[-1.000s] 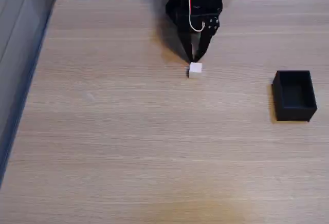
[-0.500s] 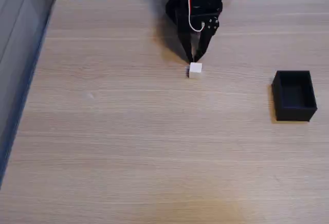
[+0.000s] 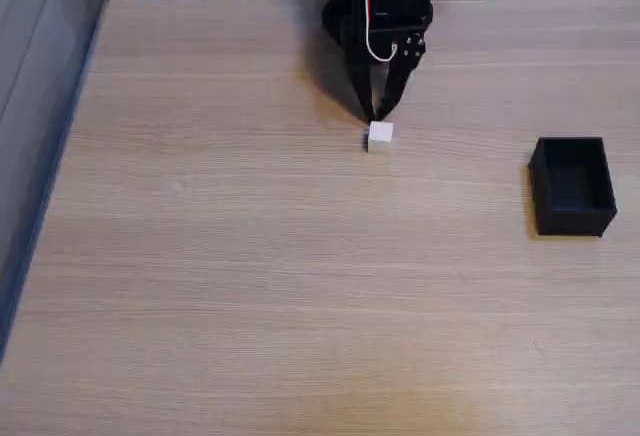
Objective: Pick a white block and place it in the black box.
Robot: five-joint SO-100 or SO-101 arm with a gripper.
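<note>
White block (image 3: 380,135) sits mid-desk (image 3: 250,256), directly under the hand (image 3: 377,116) in the fixed view, the fingertips converging just above its far edge. They don't pinch it. The black box (image 3: 572,185) lies well off to the right.

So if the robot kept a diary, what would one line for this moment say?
phase: reaching | gripper: tips just behind white block, holding nothing | white block: on table | black box: empty, far right
</note>
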